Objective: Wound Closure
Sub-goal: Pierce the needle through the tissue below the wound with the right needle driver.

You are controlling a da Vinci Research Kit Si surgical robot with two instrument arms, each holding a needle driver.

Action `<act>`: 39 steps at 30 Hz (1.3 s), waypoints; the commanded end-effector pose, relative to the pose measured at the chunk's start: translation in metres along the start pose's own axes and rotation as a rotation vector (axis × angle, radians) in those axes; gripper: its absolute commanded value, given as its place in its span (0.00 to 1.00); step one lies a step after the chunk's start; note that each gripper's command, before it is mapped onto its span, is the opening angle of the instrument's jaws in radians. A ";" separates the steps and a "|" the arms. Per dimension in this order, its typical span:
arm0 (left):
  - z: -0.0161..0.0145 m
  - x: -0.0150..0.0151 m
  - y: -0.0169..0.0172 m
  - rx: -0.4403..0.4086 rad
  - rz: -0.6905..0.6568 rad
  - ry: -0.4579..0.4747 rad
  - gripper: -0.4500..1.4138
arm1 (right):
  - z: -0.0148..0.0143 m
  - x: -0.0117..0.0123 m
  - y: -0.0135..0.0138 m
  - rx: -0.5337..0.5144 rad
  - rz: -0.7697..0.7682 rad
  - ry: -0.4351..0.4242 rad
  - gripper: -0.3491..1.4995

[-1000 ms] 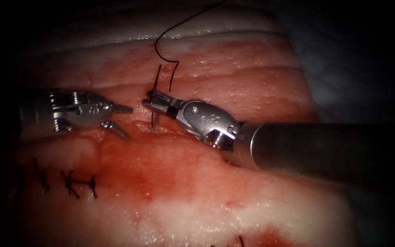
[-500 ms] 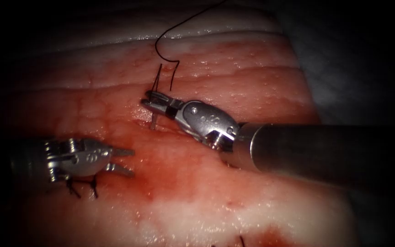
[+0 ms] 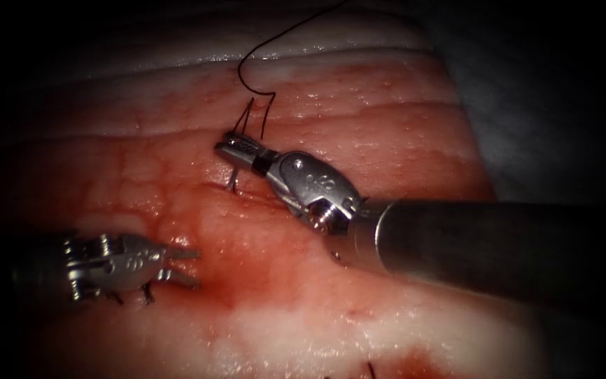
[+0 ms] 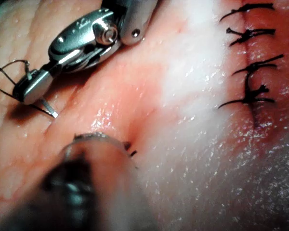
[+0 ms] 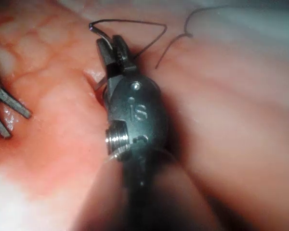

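The needle [image 3: 233,181] stands almost upright at the cut [image 3: 247,191] in the middle of the tissue [image 3: 387,140]. Its lower end goes into the tissue at the cut, and its upper end rises above the right tool [image 3: 236,149]. The right tool has its two jaws slightly parted around the needle, about halfway along the curve (the wrist views show the same grip). The thread [image 3: 257,105] runs from the top of the needle, makes a small loop, and then goes up and away over the pale edge of the tissue. The left tool [image 3: 189,265] is well apart, low and to the left, and it has dropped down there from beside the needle a second ago. Its jaws are spread apart and hold nothing. Under it lie some finished stitches [image 3: 147,293], and red fluid [image 3: 261,253] wets the tissue between the tools. The step looks like getting the needle through the tissue at the cut. I think the next move needs a slow turn along the needle's own curve, so the tissue does not tear.
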State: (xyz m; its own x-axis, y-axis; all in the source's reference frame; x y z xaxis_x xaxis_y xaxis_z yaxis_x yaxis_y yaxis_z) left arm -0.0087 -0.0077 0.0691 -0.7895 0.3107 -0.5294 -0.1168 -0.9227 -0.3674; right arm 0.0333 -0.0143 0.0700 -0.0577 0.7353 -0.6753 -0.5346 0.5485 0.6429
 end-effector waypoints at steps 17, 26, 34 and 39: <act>0.0011 -0.0010 0.0002 0.004 0.009 0.003 0.23 | 0.0006 -0.0004 -0.0007 0.058 0.208 -0.014 0.00; 0.0014 -0.0011 0.0000 0.001 0.009 0.005 0.22 | 0.0004 -0.0001 -0.0008 0.062 0.264 -0.011 0.00; 0.0019 -0.0011 -0.0005 0.001 0.007 0.006 0.22 | 0.0003 0.0001 -0.0008 0.074 0.339 -0.005 0.00; 0.0021 -0.0012 -0.0007 0.003 0.006 0.006 0.22 | 0.0003 0.0001 -0.0008 0.089 0.399 0.002 0.00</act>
State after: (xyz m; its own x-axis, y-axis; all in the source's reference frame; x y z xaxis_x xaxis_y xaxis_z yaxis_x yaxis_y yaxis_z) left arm -0.0084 -0.0080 0.0712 -0.7869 0.3071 -0.5352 -0.1141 -0.9248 -0.3630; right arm 0.0331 -0.0148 0.0691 -0.2514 0.8992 -0.3582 -0.3935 0.2432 0.8866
